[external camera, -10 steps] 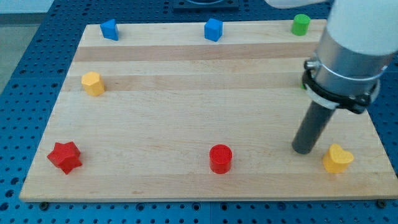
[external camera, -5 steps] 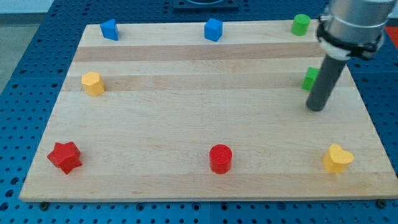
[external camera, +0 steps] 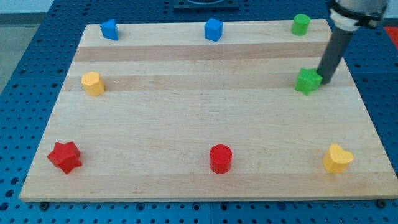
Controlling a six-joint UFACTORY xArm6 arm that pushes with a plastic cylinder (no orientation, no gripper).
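Observation:
My tip (external camera: 325,81) rests on the board at the view's right, touching the right side of the green star block (external camera: 307,81). Above them, near the top edge, stands the green cylinder (external camera: 301,24). The yellow heart block (external camera: 337,158) lies well below my tip near the bottom right corner. The dark rod rises from the tip toward the view's upper right.
The wooden board (external camera: 186,112) also carries a blue block (external camera: 110,29) and a second blue block (external camera: 213,29) along the top, a yellow block (external camera: 92,83) at the left, a red star (external camera: 65,156) at the bottom left and a red cylinder (external camera: 220,158) at the bottom middle.
My tip has travelled from beside the yellow heart up the right side to the green star's right edge. The green star now sits slightly further left and fully visible.

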